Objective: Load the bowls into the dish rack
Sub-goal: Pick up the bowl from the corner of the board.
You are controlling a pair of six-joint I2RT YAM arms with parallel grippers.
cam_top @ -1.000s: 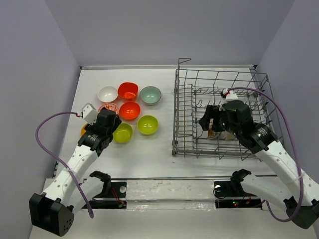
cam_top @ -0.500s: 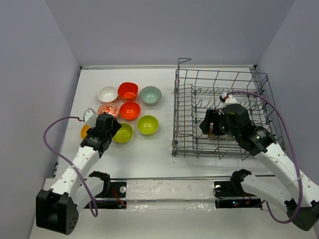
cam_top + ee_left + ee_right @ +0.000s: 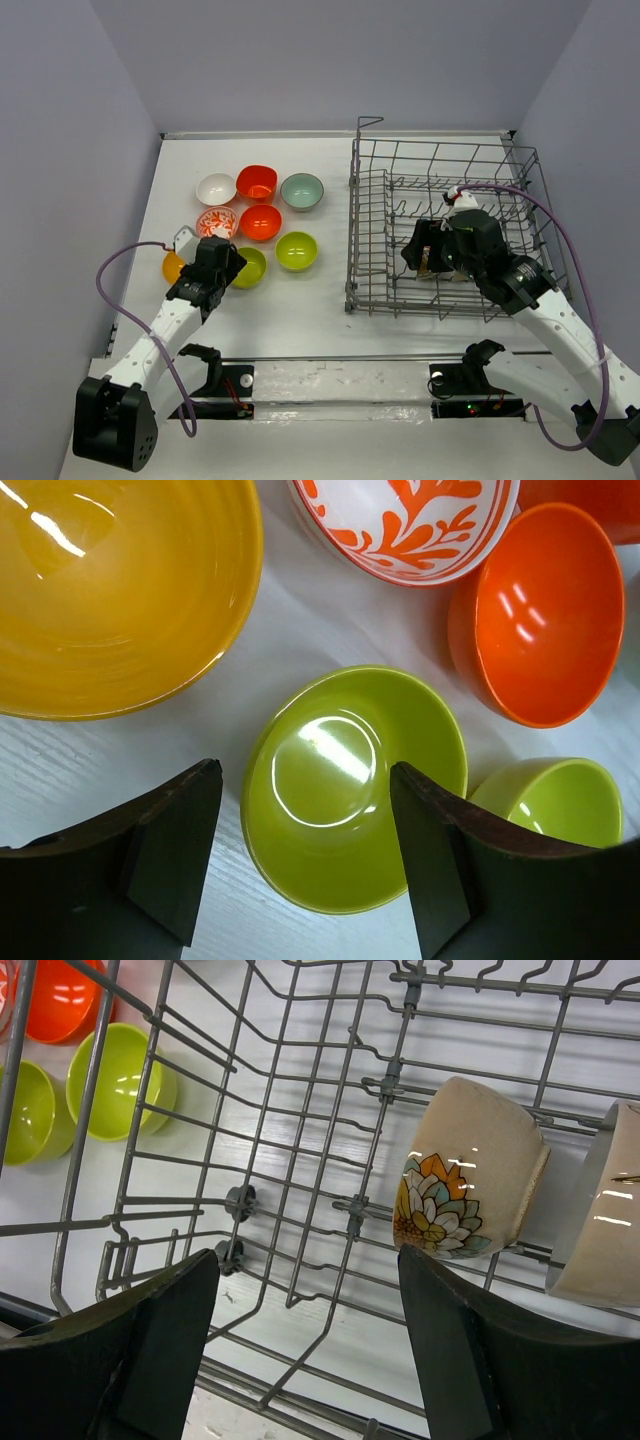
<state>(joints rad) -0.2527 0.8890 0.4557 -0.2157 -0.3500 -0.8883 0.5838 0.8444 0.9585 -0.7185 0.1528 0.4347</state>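
Grey wire forms the dish rack (image 3: 390, 290) on the right of the table (image 3: 320, 300). We see the right arm (image 3: 545, 305) bent down into it, with the right gripper (image 3: 305, 1260) spread wide and empty beside a beige flowered cup (image 3: 470, 1170). The bowls (image 3: 260, 222) cluster well left of the rack, where the left arm (image 3: 160, 325) reaches over them and the left gripper (image 3: 305, 780) hangs wide open and empty above a lime green bowl (image 3: 350, 780).

left pincer (image 3: 305, 775) | lowered | now spread above lime green bowl (image 3: 350, 790)

Claw (image 3: 305, 1255), fingers apart, over dish rack (image 3: 300, 1160) holding floral bowl (image 3: 470, 1170), perhaps a cup.
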